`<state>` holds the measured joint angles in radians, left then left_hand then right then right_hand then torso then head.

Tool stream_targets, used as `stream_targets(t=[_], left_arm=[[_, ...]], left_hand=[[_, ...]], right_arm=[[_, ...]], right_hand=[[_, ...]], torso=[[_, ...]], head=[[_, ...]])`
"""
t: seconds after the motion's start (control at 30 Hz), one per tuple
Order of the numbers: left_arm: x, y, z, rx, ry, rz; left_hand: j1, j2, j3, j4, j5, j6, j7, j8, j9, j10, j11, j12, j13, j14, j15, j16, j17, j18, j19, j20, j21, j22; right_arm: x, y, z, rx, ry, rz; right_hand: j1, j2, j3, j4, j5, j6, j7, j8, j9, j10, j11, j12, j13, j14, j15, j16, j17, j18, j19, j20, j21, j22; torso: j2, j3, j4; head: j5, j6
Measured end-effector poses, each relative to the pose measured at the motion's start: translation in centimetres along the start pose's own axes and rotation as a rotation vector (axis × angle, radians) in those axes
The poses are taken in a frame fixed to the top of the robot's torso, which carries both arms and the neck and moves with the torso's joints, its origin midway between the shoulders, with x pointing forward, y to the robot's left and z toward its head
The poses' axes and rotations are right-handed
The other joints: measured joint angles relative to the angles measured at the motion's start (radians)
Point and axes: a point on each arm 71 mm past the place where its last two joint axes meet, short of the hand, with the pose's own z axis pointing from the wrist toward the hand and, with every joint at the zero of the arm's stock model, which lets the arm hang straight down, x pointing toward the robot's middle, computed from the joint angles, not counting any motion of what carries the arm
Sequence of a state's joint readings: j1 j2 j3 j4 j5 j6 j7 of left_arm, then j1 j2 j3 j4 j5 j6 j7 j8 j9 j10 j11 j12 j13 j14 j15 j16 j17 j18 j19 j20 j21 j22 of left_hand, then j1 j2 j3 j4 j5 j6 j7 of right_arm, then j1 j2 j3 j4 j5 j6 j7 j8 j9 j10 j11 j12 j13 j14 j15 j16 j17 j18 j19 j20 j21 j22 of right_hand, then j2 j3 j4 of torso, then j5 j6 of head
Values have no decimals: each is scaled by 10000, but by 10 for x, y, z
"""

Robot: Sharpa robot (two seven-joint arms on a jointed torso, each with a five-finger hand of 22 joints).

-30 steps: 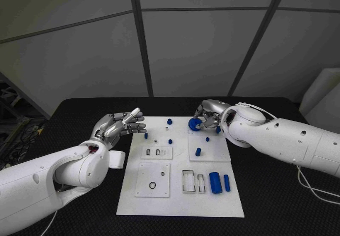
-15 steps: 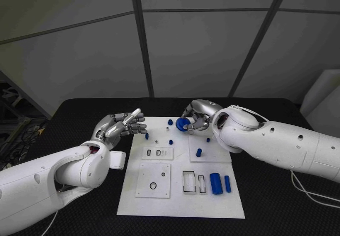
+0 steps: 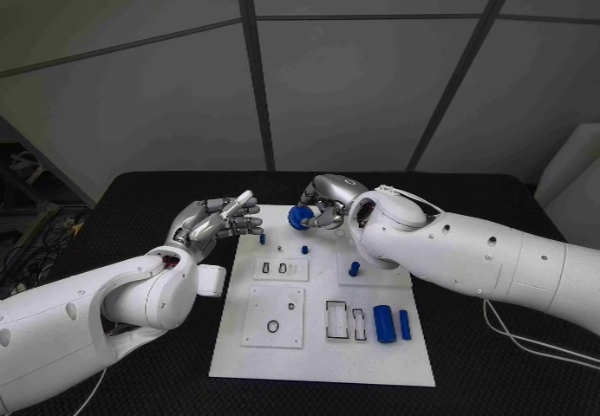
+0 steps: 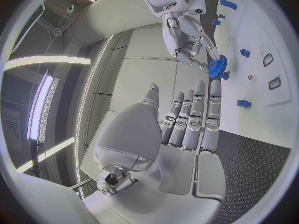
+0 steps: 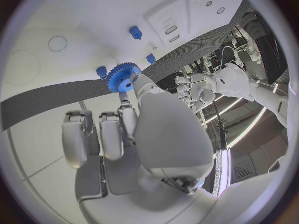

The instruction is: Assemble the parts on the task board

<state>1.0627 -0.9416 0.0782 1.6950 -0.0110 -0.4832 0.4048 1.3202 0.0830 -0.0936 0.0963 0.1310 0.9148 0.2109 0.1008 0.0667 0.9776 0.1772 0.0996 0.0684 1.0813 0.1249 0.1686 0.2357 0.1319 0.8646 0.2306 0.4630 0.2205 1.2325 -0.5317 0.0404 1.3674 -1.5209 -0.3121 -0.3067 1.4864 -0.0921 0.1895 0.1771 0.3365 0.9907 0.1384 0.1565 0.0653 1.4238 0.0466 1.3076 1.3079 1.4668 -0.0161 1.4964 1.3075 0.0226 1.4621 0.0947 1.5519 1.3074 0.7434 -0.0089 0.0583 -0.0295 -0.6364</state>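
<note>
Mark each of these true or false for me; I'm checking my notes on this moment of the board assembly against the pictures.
1. The right hand holds a blue gear. True.
2. The left hand grips a blue cylinder. False: it holds nothing, its fingers extended side by side.
3. The gear is toothed around its rim with a hole in its middle. True, as the right wrist view shows.
4. The gear already sits on the near end of the task board. False: it is held over the board's far end.
5. Two blue cylinders lie side by side on the board's near right part. True.
</note>
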Motion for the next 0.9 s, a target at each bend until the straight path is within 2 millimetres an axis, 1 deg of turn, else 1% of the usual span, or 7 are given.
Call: stream_targets(t=[0.23, 0.37, 0.57, 0.9], left_arm=[[0, 0, 0, 0, 7, -3], [0, 0, 0, -2, 8, -4], [0, 0, 0, -2, 10, -4], [1, 0, 0, -3, 14, -5]], left_hand=[[0, 0, 0, 0, 0, 0, 0, 0, 0, 0, 0, 0, 0, 0, 0, 0, -1, 0, 0, 0, 0, -1], [0, 0, 0, 0, 0, 0, 0, 0, 0, 0, 0, 0, 0, 0, 0, 0, -1, 1, 0, 0, 0, -1], [0, 0, 0, 0, 0, 0, 0, 1, 0, 0, 0, 0, 0, 0, 0, 0, -1, 0, 0, 0, 0, -2], [0, 0, 0, 0, 0, 0, 0, 1, 0, 0, 0, 0, 0, 0, 0, 0, -2, 1, 0, 0, 0, -3]], right_arm=[[4, 3, 8, 111, 37, -43], [6, 3, 11, 198, 94, -98], [11, 2, 13, 307, 236, -215], [15, 1, 15, 409, 476, -382]], right_hand=[[0, -1, 29, 28, -2, 8, 42, 31, 0, 0, 0, 0, 0, 0, 0, 0, 0, 1, 0, 0, 0, 0], [0, -2, 29, 29, -2, -3, 53, 33, 0, 0, 0, 0, 0, 0, 0, 0, -1, 1, 0, 0, 0, 0], [-25, -27, 29, 29, -4, 16, 34, 32, 1, 0, 0, -40, -1, 0, 0, 0, -1, 2, 0, 0, 0, 0], [-25, -28, 28, 28, -7, 29, 20, 29, 1, 0, 0, -40, 0, 0, 0, -1, -1, 2, 0, 0, 0, 0]], torso=[[1, 5, -5], [2, 16, -18], [2, 24, -24], [1, 32, -38]], head=[[32, -38], [41, -50], [52, -91], [68, -117]])
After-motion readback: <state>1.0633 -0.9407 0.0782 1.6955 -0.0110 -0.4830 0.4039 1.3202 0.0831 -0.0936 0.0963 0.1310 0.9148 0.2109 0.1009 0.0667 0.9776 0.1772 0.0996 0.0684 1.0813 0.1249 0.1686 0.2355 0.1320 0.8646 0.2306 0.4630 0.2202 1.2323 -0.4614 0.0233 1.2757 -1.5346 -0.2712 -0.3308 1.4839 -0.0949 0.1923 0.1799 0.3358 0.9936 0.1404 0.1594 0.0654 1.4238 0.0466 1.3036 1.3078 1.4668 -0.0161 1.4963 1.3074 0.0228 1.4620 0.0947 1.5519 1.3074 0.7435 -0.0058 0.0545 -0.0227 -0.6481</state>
